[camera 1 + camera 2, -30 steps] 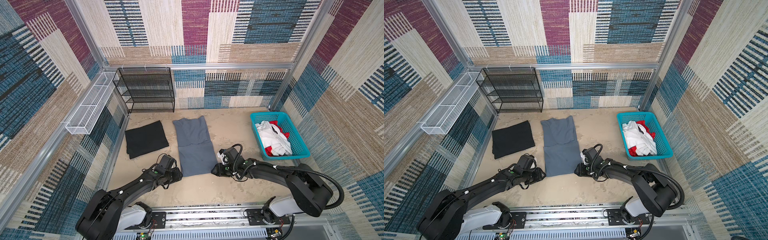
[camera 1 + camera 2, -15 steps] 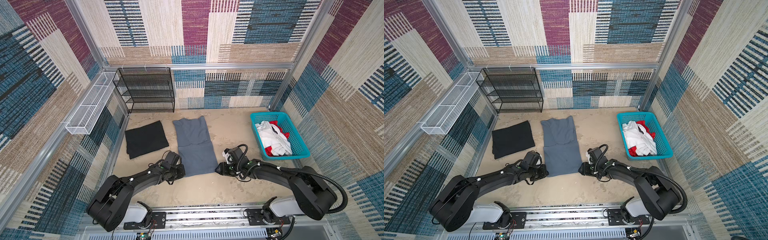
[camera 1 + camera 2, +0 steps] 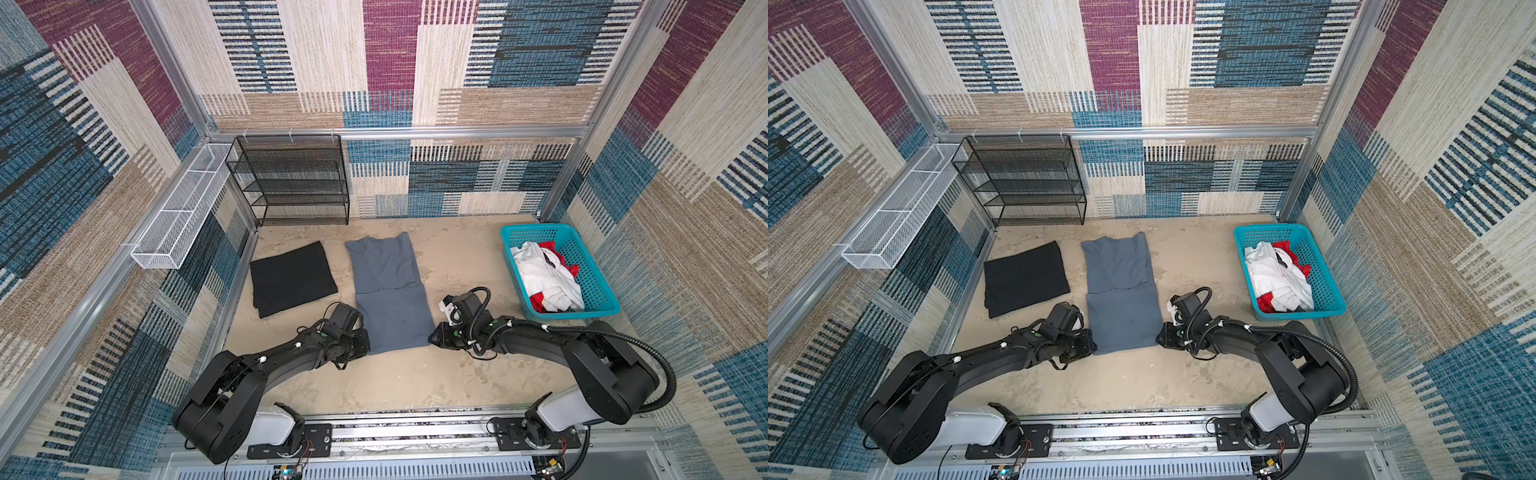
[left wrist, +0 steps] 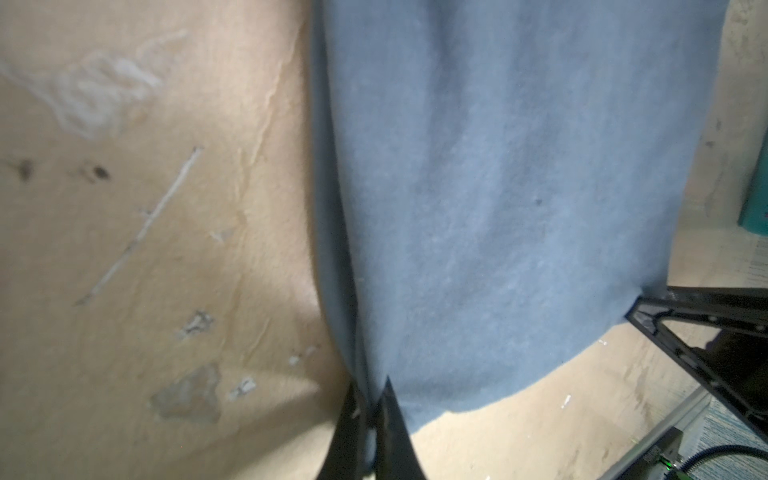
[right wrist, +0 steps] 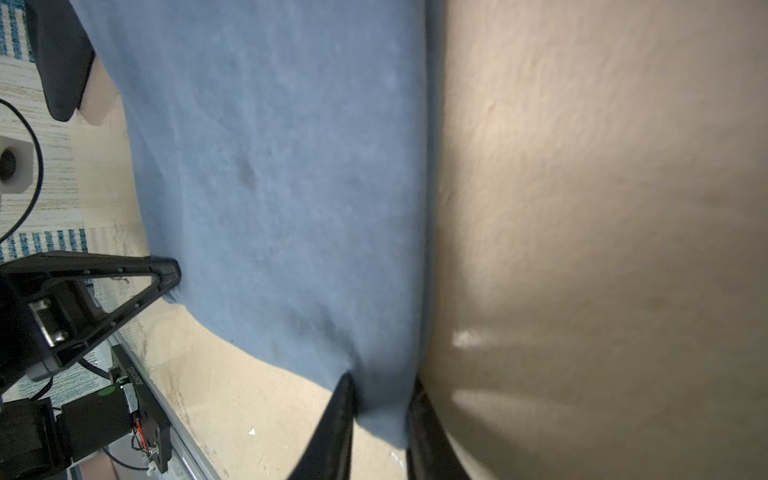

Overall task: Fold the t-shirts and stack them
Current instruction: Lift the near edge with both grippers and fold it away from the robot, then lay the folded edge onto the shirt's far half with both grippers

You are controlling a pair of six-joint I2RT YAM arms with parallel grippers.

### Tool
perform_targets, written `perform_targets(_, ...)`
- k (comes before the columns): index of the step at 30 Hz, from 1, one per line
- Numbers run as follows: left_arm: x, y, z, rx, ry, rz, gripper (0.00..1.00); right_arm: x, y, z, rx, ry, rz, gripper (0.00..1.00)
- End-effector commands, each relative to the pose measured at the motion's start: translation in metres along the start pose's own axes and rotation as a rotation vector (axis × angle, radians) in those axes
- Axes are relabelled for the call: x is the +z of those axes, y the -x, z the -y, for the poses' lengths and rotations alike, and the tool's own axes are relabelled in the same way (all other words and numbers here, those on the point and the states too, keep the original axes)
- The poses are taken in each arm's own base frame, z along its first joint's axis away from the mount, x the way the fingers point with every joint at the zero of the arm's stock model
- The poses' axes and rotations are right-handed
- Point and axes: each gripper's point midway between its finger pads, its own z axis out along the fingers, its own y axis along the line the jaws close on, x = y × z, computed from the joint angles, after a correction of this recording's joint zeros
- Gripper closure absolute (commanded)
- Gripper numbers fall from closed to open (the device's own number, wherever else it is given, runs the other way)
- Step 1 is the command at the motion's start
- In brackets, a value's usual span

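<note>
A slate blue-grey t-shirt (image 3: 386,291) (image 3: 1121,291) lies flat mid-table, folded into a long strip. My left gripper (image 3: 368,347) (image 4: 372,395) is shut on its near left corner, a thin fold of cloth pinched between the tips. My right gripper (image 3: 431,338) (image 5: 382,395) straddles the near right corner; its jaws stand narrowly apart with the cloth lying between them. A folded black t-shirt (image 3: 291,278) rests to the left. A white t-shirt (image 3: 544,278) and a red one (image 3: 552,251) lie crumpled in the basket.
The turquoise mesh basket (image 3: 536,228) stands at the right. A black wire shelf (image 3: 291,183) is against the back wall and a white wire tray (image 3: 183,220) hangs on the left wall. The arms' rail (image 3: 395,428) runs along the front edge.
The left gripper slid inward onto the blue-grey shirt's near left corner, and the right one shifted slightly outward at the near right corner. The left one shut on its corner. The right one's jaws narrowed round its corner.
</note>
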Motion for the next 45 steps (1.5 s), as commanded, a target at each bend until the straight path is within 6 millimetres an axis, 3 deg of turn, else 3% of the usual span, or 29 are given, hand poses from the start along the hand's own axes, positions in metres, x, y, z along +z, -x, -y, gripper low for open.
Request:
perform_targets(1, 0.001, -0.015, -0.021, -0.03, 0.082, -0.051, 0.92, 0.003, -0.007, 0.004, 0.003, -0.009, -0.029, 0.87)
perform_targets(4, 0.0, -0.015, -0.019, -0.032, 0.072, -0.05, 0.92, 0.003, -0.006, 0.0, -0.013, 0.015, -0.029, 1.0)
perform_targets(10, -0.006, -0.016, -0.007, -0.004, 0.02, -0.059, 0.97, -0.012, -0.008, -0.018, -0.071, 0.092, -0.009, 1.0)
perform_targets(20, -0.03, -0.039, -0.009, 0.018, 0.0, -0.119, 1.0, -0.035, -0.055, -0.027, -0.068, 0.169, -0.093, 1.0)
perform_targets(25, -0.049, -0.056, -0.009, 0.027, -0.007, -0.167, 1.0, -0.049, -0.073, -0.036, -0.061, 0.186, -0.129, 1.0)
perform_targets(33, -0.091, -0.073, 0.007, 0.066, -0.042, -0.233, 1.0, -0.081, -0.078, -0.055, -0.047, 0.218, -0.135, 1.0)
perform_targets(38, -0.124, -0.061, 0.025, 0.099, -0.069, -0.189, 1.0, -0.1, -0.059, -0.078, -0.062, 0.242, -0.087, 1.0)
perform_targets(45, -0.145, -0.009, 0.055, 0.122, -0.072, -0.009, 1.0, -0.123, 0.004, -0.107, -0.096, 0.216, 0.095, 1.0)
